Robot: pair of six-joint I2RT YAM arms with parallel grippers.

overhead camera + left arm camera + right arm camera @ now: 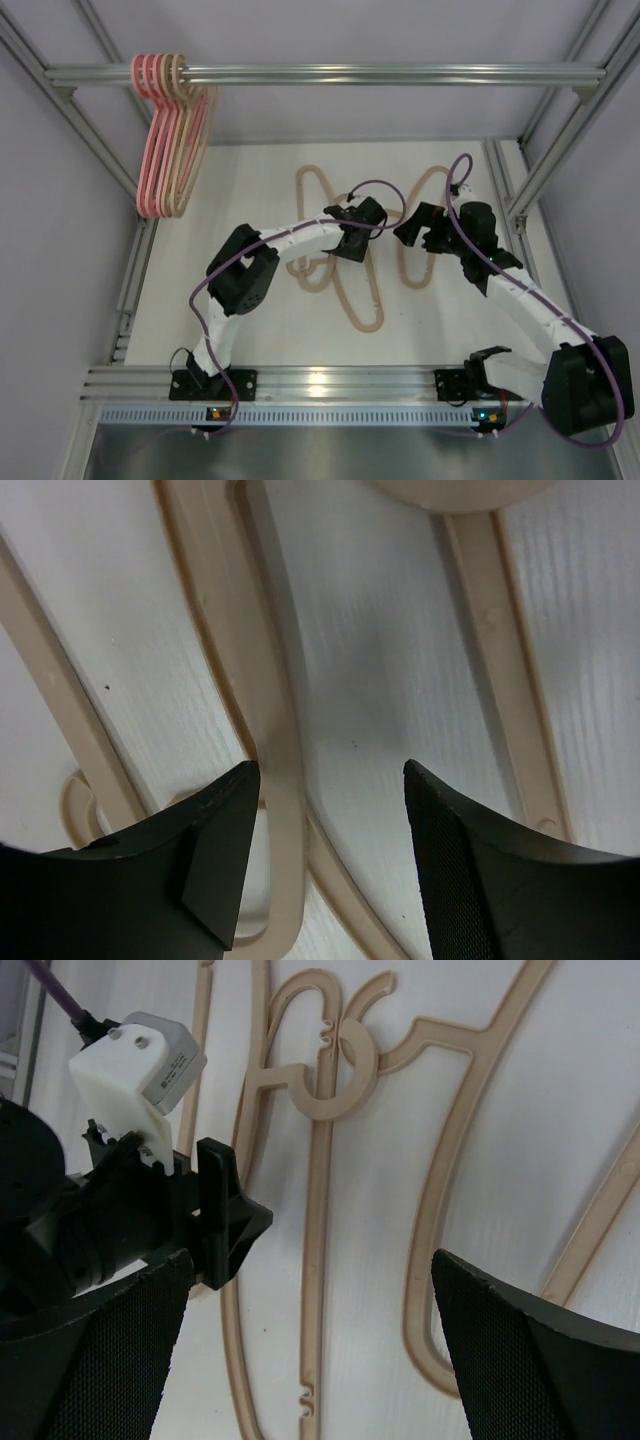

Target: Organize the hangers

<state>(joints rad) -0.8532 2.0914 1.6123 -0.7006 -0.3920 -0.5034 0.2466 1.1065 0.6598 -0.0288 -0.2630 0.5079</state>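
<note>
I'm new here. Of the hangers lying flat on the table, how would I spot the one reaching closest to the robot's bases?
Look at the white table under the silver bar, where beige hangers lie flat between the two arms. The middle hanger runs from beneath the left gripper toward the bases; its rounded end lies nearer them than any neighbour's.

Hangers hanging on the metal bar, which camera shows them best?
The top external view: the hung hangers, pink and beige, sit bunched at the left end of the bar. Neither wrist view shows them, only loose beige hangers lying flat.
</note>
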